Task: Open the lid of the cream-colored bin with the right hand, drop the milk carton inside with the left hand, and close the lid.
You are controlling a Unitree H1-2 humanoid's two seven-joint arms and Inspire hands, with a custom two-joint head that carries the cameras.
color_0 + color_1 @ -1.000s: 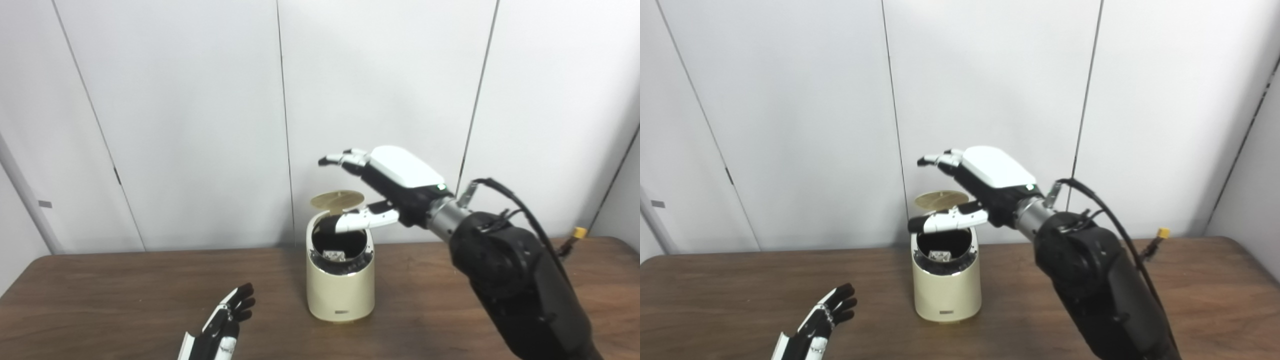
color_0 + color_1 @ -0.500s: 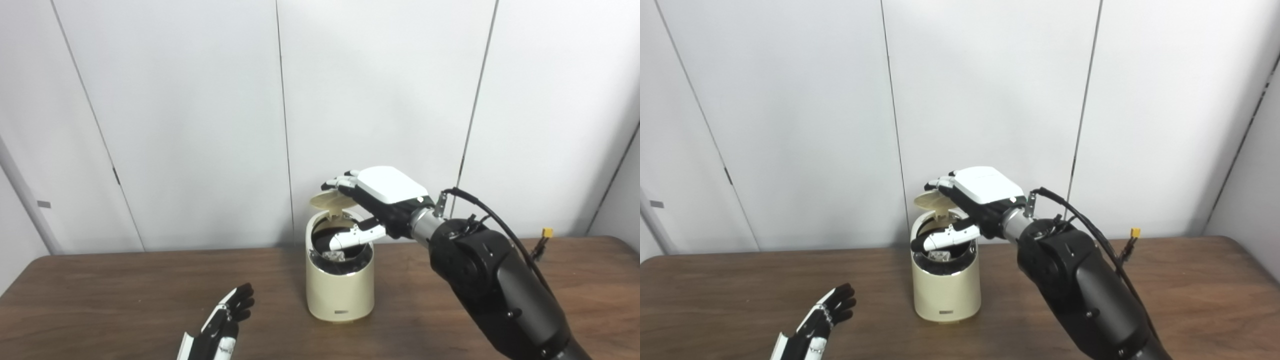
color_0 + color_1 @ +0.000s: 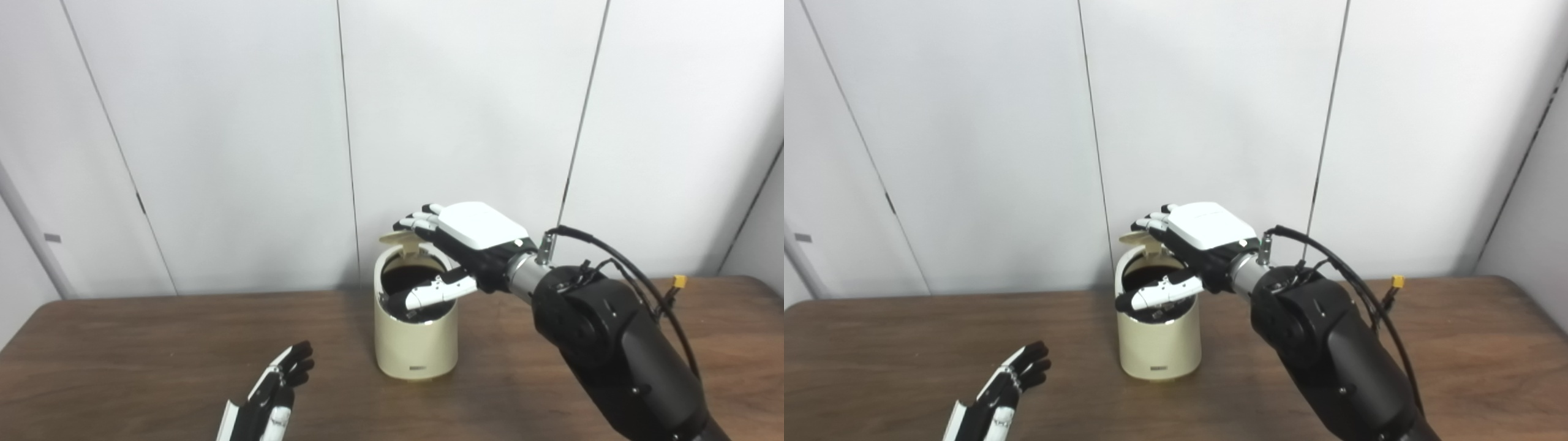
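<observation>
Right hand reaches over the open mouth of the cream-colored bin, holding nothing, its fingers spread and resting on the raised lid while the thumb hangs across the dark opening. That bin is a small rounded cylinder with a glossy cream shell, a dark interior and a tiny label near its base, standing upright near the middle of the brown wooden table; the milk carton cannot be made out inside. Left hand lies low at the table's near edge, well apart from the bin, empty with fingers loosely extended
</observation>
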